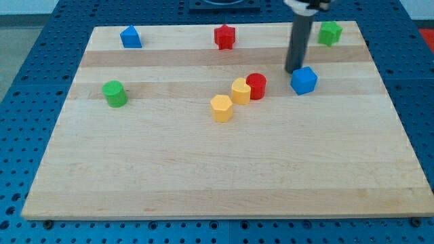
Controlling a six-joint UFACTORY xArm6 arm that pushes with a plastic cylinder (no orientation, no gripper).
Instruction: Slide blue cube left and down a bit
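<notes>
Blue cube (304, 80) lies right of board centre; my tip (293, 70), a bare rod with no jaws, stands touching or nearly so at its 10 o'clock. Risk: pushing toward 8 o'clock drives it into the red cylinder (256, 86).

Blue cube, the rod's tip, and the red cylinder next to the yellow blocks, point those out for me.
blue cube (304, 80), camera view, on its front face.
my tip (293, 70), camera view, on the rod's very end, just upper left of the cube.
red cylinder (256, 86), camera view, on its side wall.
</notes>
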